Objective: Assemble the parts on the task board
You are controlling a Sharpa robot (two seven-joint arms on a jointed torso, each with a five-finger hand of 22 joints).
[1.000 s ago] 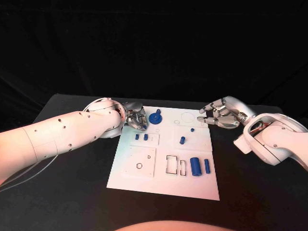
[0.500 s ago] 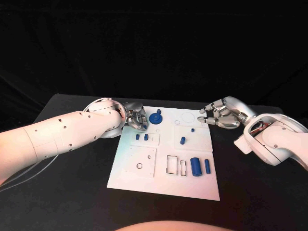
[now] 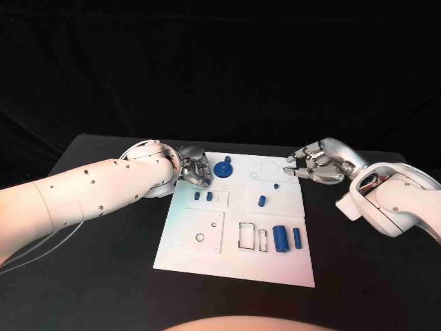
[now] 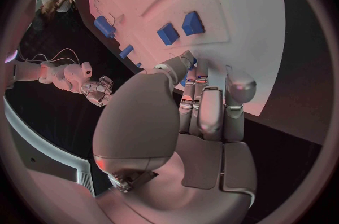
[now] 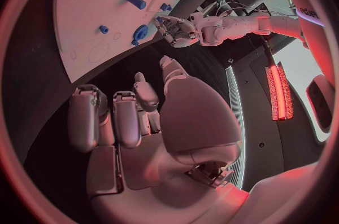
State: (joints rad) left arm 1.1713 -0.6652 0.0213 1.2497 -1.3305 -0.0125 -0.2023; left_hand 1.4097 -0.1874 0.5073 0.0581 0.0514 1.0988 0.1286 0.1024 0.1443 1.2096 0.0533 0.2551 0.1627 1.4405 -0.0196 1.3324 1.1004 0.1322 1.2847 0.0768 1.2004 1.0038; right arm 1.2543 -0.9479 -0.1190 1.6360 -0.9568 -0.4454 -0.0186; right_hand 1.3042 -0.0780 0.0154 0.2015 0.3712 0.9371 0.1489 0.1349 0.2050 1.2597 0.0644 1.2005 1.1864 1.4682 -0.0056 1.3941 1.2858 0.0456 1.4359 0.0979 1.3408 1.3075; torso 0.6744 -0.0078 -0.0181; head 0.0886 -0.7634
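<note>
1. The task board [image 3: 231, 258] is laid mid-table, with blue parts [image 3: 280, 238] seated in its recesses.
2. A small blue piece beside the blue gear [image 3: 222, 169] at the far left corner is at the left hand's fingertips; a grip cannot be told.
3. The right hand [image 3: 318, 165] is curled, empty, beside the far right corner.

Black table [image 3: 101, 276] under a dark backdrop [image 3: 220, 62].

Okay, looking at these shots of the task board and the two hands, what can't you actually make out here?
- Whether the left hand grips the small blue piece beside the blue gear-like part: in the head view its fingers cover the contact spot; in the left wrist view the palm hides it.
- What the outlines on the task board are, recesses or drawn marks: too small in the head view.
</note>
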